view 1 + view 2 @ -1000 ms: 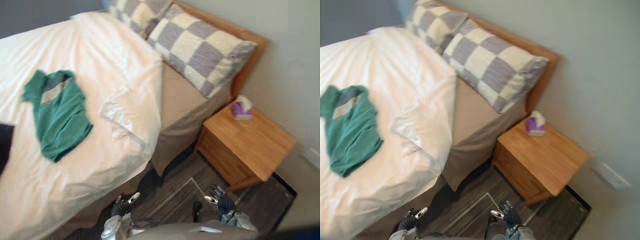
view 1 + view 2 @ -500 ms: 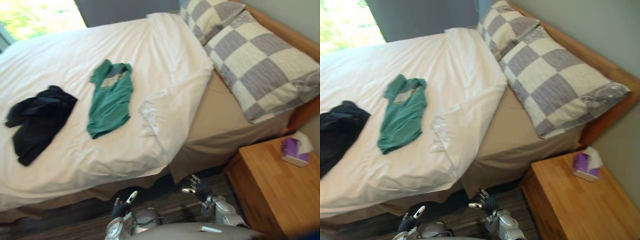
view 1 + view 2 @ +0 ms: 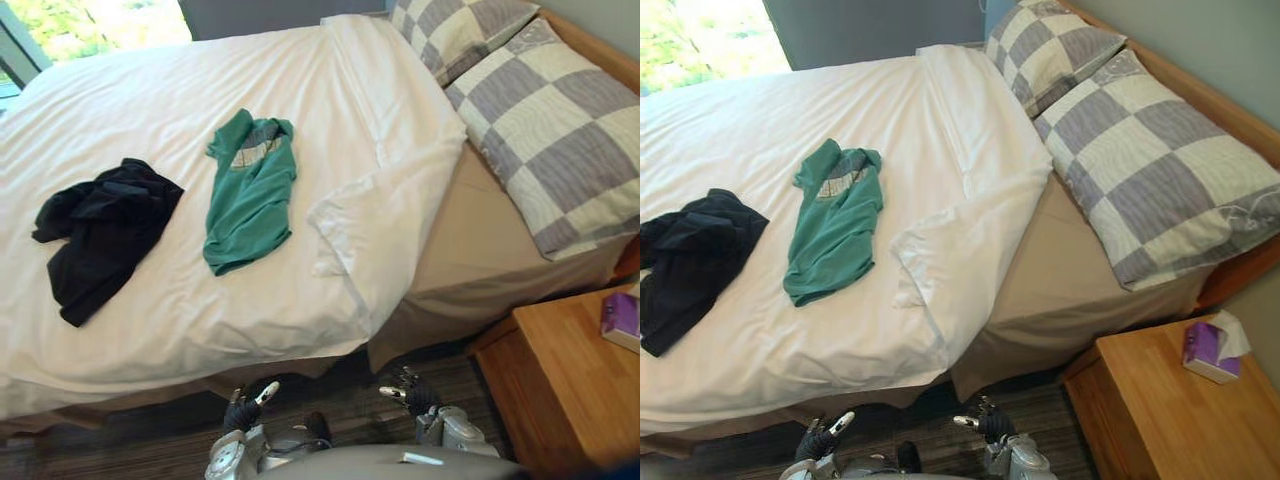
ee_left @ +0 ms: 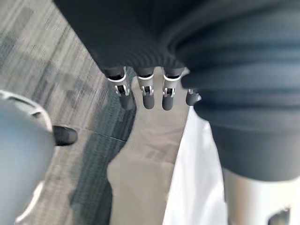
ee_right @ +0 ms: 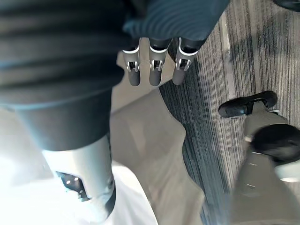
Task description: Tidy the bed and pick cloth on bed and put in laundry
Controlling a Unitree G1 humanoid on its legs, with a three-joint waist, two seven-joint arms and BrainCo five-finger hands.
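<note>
Bed (image 3: 200, 320), green cloth (image 3: 250, 195) well beyond fingers (image 4: 148, 98)

The left hand (image 4: 148, 97) hangs, fingers loose, above striped grey carpet (image 4: 51, 51); past it, a tan bed skirt (image 4: 145, 164) borders the white duvet (image 4: 199, 187)

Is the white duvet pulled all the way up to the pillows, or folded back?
Folded back. The duvet's near corner is turned over on itself, baring the tan sheet below the pillows.

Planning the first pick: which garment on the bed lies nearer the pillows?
The green shirt, spread out flat; the crumpled black garment lies beyond it, farther from the pillows.
</note>
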